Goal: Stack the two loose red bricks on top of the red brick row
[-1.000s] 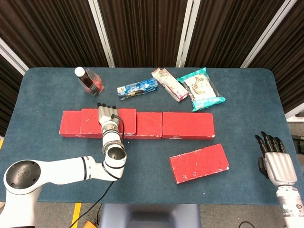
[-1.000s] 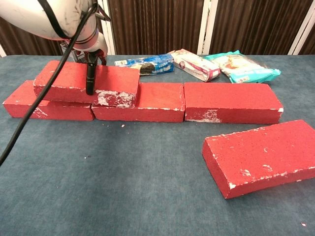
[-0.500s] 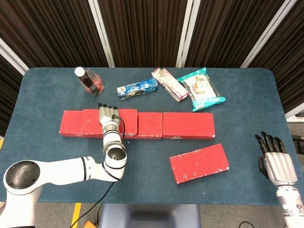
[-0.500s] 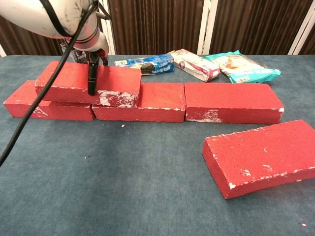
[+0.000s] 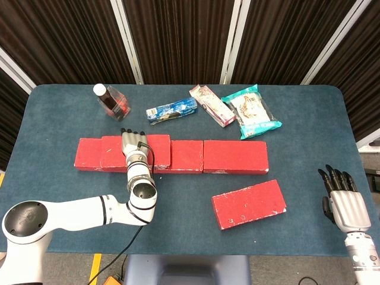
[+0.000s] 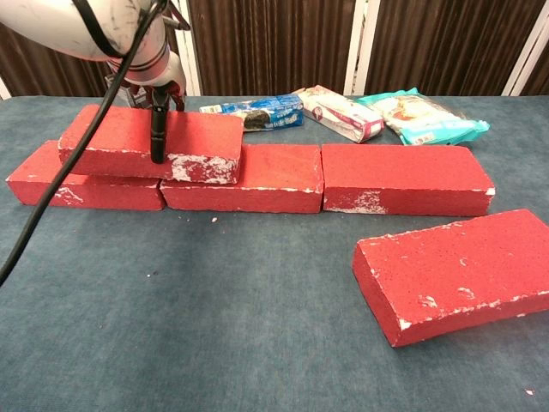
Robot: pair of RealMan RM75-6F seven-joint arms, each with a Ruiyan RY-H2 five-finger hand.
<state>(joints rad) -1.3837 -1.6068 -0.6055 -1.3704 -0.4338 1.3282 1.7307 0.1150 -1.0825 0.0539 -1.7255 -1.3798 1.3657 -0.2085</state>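
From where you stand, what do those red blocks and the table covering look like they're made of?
The loose red brick looks like painted foam or light masonry, I can't tell which: matte, pitted faces, with white chips along the edges. The stacked red brick under the left hand shows the same wear. The table cover looks like blue-grey felt or short carpet, dull and fuzzy.

One red brick [image 6: 154, 142] atop row [image 6: 403, 178], another [image 6: 459, 271] loose.

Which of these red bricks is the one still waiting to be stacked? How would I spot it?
Start at the long red brick row that runs across the middle of the blue table. Come towards the robot, right of centre: the loose brick lies flat on the cloth there, alone. Unlike the others it touches no brick and sits skewed to the row.
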